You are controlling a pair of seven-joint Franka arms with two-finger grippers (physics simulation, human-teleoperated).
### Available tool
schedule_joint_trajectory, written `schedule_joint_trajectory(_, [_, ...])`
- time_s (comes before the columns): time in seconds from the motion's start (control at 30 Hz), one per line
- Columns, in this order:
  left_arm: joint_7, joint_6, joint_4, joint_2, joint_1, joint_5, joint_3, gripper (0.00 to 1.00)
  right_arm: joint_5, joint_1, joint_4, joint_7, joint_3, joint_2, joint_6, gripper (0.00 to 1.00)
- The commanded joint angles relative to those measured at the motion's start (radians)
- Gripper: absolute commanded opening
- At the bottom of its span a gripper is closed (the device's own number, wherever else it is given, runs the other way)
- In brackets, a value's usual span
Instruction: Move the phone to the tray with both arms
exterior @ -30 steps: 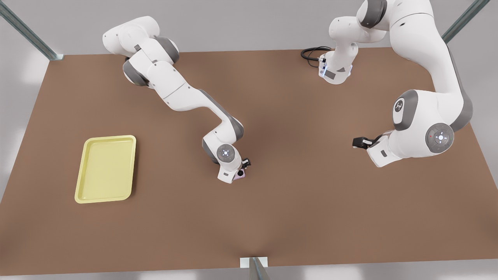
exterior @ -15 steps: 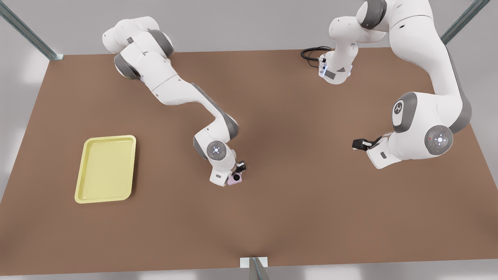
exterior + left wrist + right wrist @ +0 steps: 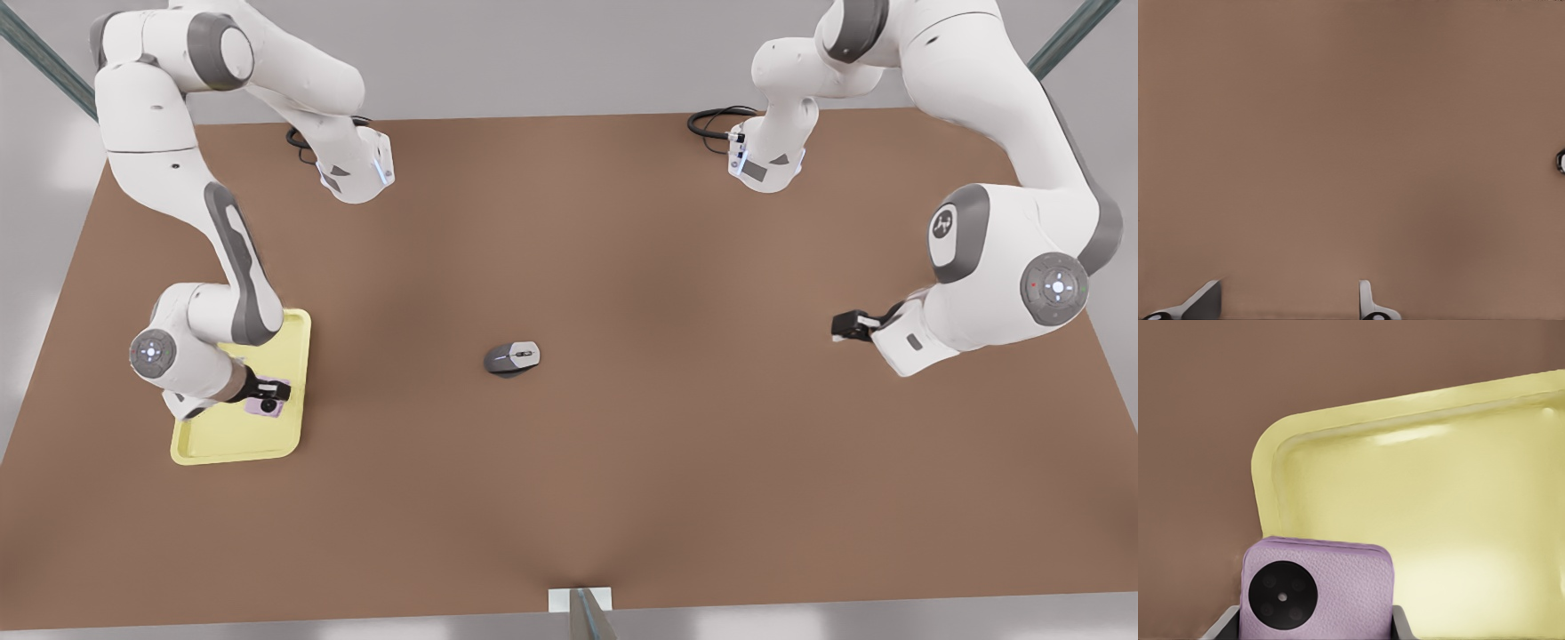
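The pale pink phone (image 3: 267, 406) with its black lens sits between the fingers of my right gripper (image 3: 272, 391), which is shut on it. It is over the front view's right part of the pale yellow tray (image 3: 227, 440). Whether the phone touches the tray floor I cannot tell. The right wrist view has the phone (image 3: 1318, 583) up close, clamped by grey fingers (image 3: 1403, 623), with the tray (image 3: 1445, 513) beyond it. At the front view's right, my left gripper (image 3: 842, 325) waits above bare table. Its fingertips (image 3: 1368, 303) stand apart, open and holding nothing.
A grey computer mouse (image 3: 512, 357) lies near the middle of the brown table (image 3: 622, 462). Both arm bases and black cables (image 3: 711, 124) are at the far edge. A metal post (image 3: 582, 613) stands at the near edge.
My right arm has swung from the table's middle to the tray, carrying the phone with it. The mouse near its old spot now shows. My left gripper has shifted slightly toward the front view's right.
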State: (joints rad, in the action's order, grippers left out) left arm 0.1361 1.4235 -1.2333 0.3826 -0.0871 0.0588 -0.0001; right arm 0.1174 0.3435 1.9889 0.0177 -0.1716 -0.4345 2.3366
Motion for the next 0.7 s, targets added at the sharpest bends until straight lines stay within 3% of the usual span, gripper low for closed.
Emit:
schedule_joint_trajectory(0.0, [-0.006,-0.012,0.0,-0.008,0.0,-0.005,0.005,1.0,0.024,0.054,0.022,-0.608,0.0,-0.013,0.107,0.77])
schedule_joint_trajectory(0.03, [-0.004,-0.017,0.0,-0.016,0.0,-0.005,0.005,1.0,0.024,0.066,0.031,-0.611,0.0,-0.035,0.122,0.78])
schedule_joint_trajectory(0.07, [-0.004,-0.017,0.0,-0.018,-0.002,-0.005,0.005,1.0,0.024,0.083,0.042,-0.614,0.0,-0.056,0.132,1.0])
schedule_joint_trajectory(0.23, [-0.001,-0.014,0.0,-0.022,0.0,-0.013,0.005,1.0,0.025,0.094,-0.048,-0.641,-0.002,-0.069,0.073,1.0])
schedule_joint_trajectory(0.27, [-0.001,-0.014,0.0,-0.022,0.0,-0.013,0.005,1.0,0.015,0.078,-0.188,-0.611,-0.023,-0.073,-0.054,1.0])
schedule_joint_trajectory(0.37, [-0.004,-0.018,0.0,-0.03,0.0,-0.013,0.005,1.0,0.025,-0.188,-0.576,-0.233,-0.026,-0.037,-0.522,1.0])
schedule_joint_trajectory(0.43, [-0.006,-0.025,0.0,-0.031,0.0,-0.014,0.005,1.0,0.013,-0.258,-0.553,-0.001,-0.032,0.158,-0.758,1.0])
schedule_joint_trajectory(0.47, [-0.007,-0.031,0.0,-0.031,0.0,-0.014,0.005,1.0,0.008,-0.248,-0.469,0.005,-0.031,0.24,-0.752,1.0])
schedule_joint_trajectory(0.67, [-0.007,-0.051,0.0,-0.03,0.0,-0.014,0.005,1.0,-0.056,-0.195,-0.604,-0.107,-0.022,0.18,-0.81,1.0])
